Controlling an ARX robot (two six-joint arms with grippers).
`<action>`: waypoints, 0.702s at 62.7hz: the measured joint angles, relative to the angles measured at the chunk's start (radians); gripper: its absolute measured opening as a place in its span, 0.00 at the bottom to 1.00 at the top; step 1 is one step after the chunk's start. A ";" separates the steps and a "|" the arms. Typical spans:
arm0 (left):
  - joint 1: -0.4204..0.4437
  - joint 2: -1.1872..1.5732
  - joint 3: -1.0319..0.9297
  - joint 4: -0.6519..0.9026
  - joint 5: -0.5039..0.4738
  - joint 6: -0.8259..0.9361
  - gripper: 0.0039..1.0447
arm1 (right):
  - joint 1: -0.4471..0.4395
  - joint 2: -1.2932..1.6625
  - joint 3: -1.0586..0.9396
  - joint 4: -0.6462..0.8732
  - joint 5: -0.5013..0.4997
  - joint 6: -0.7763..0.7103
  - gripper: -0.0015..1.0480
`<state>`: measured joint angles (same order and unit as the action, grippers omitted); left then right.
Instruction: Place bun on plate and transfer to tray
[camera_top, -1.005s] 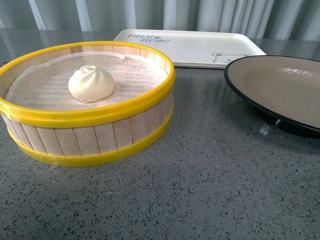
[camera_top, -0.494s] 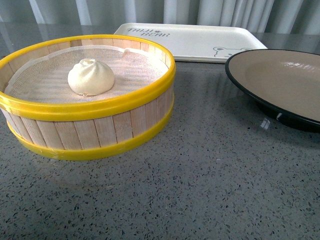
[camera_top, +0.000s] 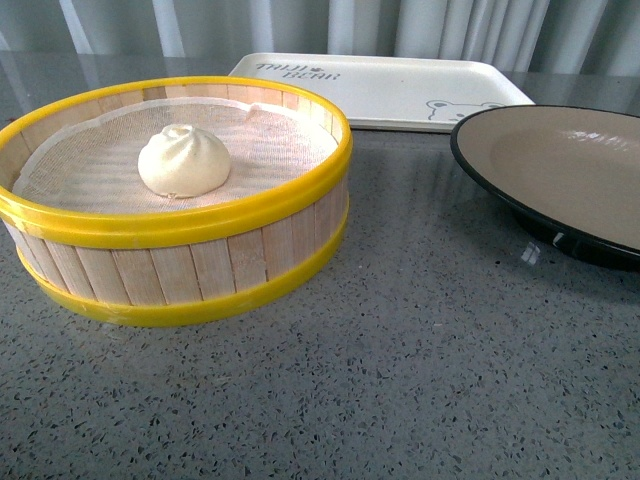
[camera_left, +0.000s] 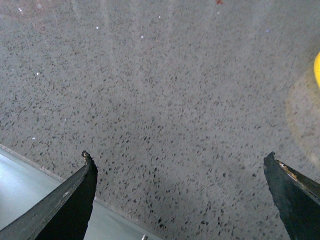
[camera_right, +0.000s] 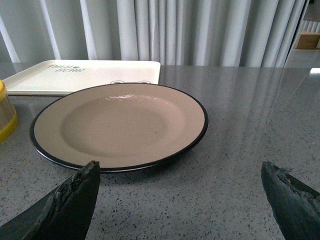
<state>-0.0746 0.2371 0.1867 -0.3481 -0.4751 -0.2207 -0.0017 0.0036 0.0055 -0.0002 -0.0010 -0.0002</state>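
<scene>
So, nothing's picked up yet. The small round white steamed bun (camera_top: 184, 160) with the pleated top sits on a white cloth liner (camera_top: 270, 150) inside the round wooden steamer basket (camera_top: 190, 275) with yellow rims, near left on the grey speckled stone countertop (camera_top: 400, 380). The basket wall stands well above the cloth, so I reckon the only sensible way in is from above.

The wide shallow beige plate (camera_top: 560, 165) with the glossy black rim is on the right, apart from the basket and empty. My guess is it's parked beside the basket to keep the bun's hop short. The flat cream-white rectangular tray (camera_top: 390, 90) with the bear face lies at the far side behind both, also bare, waiting for the loaded plate.

My left gripper (camera_left: 178, 155) has its jaws spread wide with nothing between them. It's looking down at bare countertop, with just a blurry yellow sliver at the edge of its wrist view, so it's not over the bun. My right gripper (camera_right: 180, 165) is spread wide and empty too, sitting low and facing the plate, which seems like a handy spot for lifting it by the rim later.

The bun's soft, so I'd pinch it gently.
</scene>
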 joint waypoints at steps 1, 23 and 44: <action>0.004 0.002 0.003 0.006 0.005 -0.001 0.94 | 0.000 0.000 0.000 0.000 0.000 0.000 0.92; -0.099 0.467 0.270 0.387 0.026 0.054 0.94 | 0.000 0.000 0.000 0.000 0.000 0.000 0.92; -0.271 0.966 0.710 0.370 0.091 0.133 0.94 | 0.000 0.000 0.000 0.000 0.000 0.000 0.92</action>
<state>-0.3454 1.2034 0.8967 0.0216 -0.3840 -0.0875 -0.0017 0.0036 0.0055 -0.0002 -0.0010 0.0002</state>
